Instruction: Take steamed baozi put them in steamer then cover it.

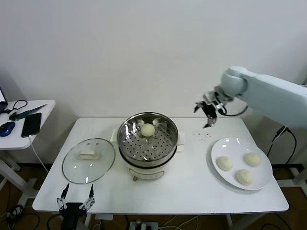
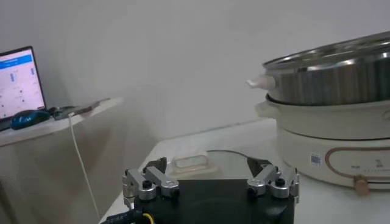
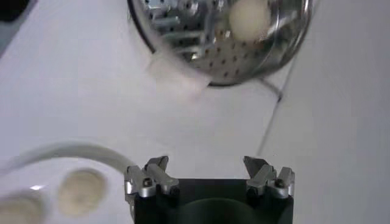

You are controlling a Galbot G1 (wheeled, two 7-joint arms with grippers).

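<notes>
One bun in the steamer, three left on the plate

The steamer (image 1: pixel 147 140) sits mid-desk (image 1: pixel 192 187) with one bun (image 1: pixel 147 129) on its tray near the back rim. To its right, three buns (image 1: pixel 224 163) lie on the plate (image 1: pixel 230 143). To its left, the glass lid (image 1: pixel 88 160) lies flat. The buns look soft and light, so I'd pinch them gently across the sides. The right claw (image 1: pixel 208 111) hangs spread wide and empty, above the desk between steamer and plate. The left claw (image 1: pixel 76 200) waits wide by the lid.
</notes>
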